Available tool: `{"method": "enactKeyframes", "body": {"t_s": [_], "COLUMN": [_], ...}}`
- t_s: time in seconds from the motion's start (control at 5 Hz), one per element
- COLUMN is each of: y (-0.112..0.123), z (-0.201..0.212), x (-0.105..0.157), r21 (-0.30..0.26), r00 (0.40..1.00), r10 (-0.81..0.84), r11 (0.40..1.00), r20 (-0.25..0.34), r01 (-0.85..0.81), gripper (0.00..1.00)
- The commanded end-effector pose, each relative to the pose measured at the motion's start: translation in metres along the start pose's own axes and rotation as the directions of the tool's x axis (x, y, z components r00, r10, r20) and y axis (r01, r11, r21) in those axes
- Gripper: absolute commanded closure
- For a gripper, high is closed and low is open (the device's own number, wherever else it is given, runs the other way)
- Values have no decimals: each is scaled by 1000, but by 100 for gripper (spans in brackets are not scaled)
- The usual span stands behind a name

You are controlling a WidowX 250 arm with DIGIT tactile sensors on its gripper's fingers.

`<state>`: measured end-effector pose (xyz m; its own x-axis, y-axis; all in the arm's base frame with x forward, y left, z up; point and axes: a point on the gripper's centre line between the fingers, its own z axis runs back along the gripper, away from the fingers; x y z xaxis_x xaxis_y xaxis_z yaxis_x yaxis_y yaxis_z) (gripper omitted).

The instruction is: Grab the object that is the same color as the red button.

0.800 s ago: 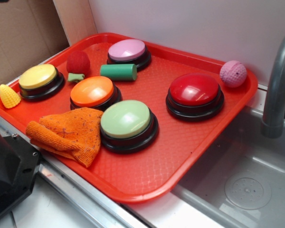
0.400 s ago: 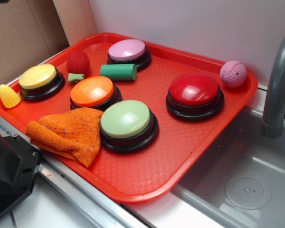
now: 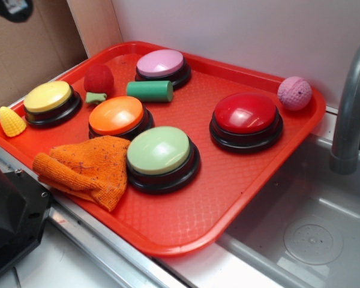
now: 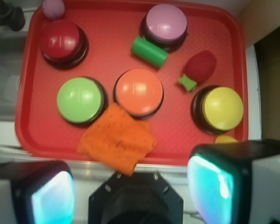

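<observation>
Red tray (image 3: 240, 198), on the worktop beside a sink (image 3: 324, 240): contents as I recorded them from above. Item, the red button (image 4: 60, 39), glossy dome on a black base, at the tray's far end near the pink textured ball (image 4: 52, 8), which sat just beside it at the rim. Item, the object (image 4: 200, 66), a small dark-red fuzzy toy fruit with a short green stem, lying on the tray floor between the pink button (image 4: 166, 22) and the yellow button (image 4: 222, 108), apart from both and untouched. Item, a green cylinder (image 4: 149, 52) on its side, just beside the pink button's base. Item, an orange button (image 4: 139, 92) at centre and a light green button (image 4: 80, 99) next to it. Item, an orange cloth (image 4: 116, 142), crumpled, its edge against the orange button's base and lying toward the tray's near rim. Item, a yellow corn-like toy (image 3: 11, 122) at the tray's corner by the yellow button. My fingers (image 4: 130, 191) were spread apart, grasping nothing, held high over the near edge, well apart from the object.
</observation>
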<state>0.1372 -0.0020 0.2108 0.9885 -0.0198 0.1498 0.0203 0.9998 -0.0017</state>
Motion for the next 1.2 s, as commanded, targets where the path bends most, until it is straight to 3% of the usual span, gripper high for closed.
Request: {"method": "enactKeyframes", "body": {"t_s": [0.0, 0.6, 0.8, 1.0], "y": [47, 112, 132, 142], "z": [-46, -121, -141, -159], "x": [44, 71, 74, 79], "r21": [35, 78, 117, 110], "r00": [992, 979, 974, 976], "r10": [110, 186, 218, 213], "r11": [993, 978, 968, 970], "r20": [56, 85, 63, 50], "r01": [-112, -193, -224, -217], "gripper": [0, 0, 0, 0]}}
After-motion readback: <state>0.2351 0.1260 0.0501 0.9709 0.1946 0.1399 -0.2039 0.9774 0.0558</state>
